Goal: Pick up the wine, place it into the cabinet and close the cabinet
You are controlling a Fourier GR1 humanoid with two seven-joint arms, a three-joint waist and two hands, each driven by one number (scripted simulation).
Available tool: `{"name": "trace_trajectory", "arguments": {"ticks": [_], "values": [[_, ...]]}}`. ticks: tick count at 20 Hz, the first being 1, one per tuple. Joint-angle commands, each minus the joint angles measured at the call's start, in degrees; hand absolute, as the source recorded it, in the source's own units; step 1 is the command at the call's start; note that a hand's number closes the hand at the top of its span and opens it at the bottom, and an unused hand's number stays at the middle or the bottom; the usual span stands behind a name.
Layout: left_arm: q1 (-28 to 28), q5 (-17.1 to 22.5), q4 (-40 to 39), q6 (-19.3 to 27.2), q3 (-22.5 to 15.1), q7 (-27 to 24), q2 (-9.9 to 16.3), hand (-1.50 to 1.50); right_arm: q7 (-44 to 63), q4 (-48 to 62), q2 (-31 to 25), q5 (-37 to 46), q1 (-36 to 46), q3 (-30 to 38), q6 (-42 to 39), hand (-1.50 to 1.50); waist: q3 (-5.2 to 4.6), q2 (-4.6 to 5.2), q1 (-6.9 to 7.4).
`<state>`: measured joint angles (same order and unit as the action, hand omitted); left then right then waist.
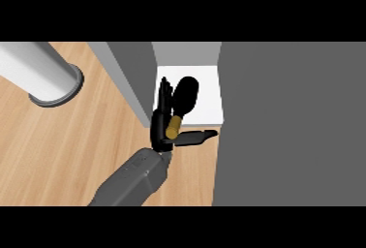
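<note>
- One robot hand [163, 127] is in shot, coming up from the lower edge on a grey forearm; which arm it belongs to can't be told for sure, though it enters left of centre, so the left is the likelier call.
- Its black fingers are stretched out straight beside the dark wine bottle with the gold neck band [183, 99], thumb jutting out to the right just under the band. Not clamped, then: the open hand is letting go of the bottle.
- The bottle points away from the robot, its dark body over the white floor of the grey cabinet [193, 80]. It looks partly inside the opening already, turned long-ways so it can slip through the narrow gap.
- The wide dark grey cabinet door [293, 126] fills the right side, standing open; the closing step is not yet done.
- A large pale cylinder with a grey rim [50, 80] stands on the light wooden surface [64, 155] at far left, well apart from the action.
- The other hand shows nowhere.
</note>
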<state>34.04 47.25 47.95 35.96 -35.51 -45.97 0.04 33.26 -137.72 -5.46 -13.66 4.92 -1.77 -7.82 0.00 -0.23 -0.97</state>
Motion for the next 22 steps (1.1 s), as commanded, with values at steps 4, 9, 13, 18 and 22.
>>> {"name": "trace_trajectory", "arguments": {"ticks": [4,9,13,18,22], "values": [[-8.35,-5.55,16.52,8.21,-5.63,3.15,0.69,-1.5,-1.14,-6.07,-0.43,-3.59,-6.24,3.22,-1.71,-1.5,0.04,-0.04,0.94],[-13.64,-6.99,27.15,10.82,-7.95,4.82,2.73,-1.5,1.93,-10.28,-0.01,-1.78,-6.11,0.99,0.35,-1.5,0.01,-0.11,0.9],[-20.65,-10.49,34.31,13.64,-10.3,5.73,6.26,-1.5,4.11,-6.32,-1.89,-2.42,-0.21,2.88,0.81,-1.5,0.0,0.0,1.2],[-23.86,-16.35,42.97,23.13,-15.1,9.79,4.46,-1.5,2.26,-6.55,-1.39,-4.29,-3.68,3.35,-0.82,-1.5,0.04,0.0,0.91],[-32.21,-17.07,52.42,18.05,-17.48,8.7,10.16,-1.5,2.03,-4.58,-1.99,-6.32,-3.09,4.4,-2.27,-1.5,0.02,0.04,1.07]]}}
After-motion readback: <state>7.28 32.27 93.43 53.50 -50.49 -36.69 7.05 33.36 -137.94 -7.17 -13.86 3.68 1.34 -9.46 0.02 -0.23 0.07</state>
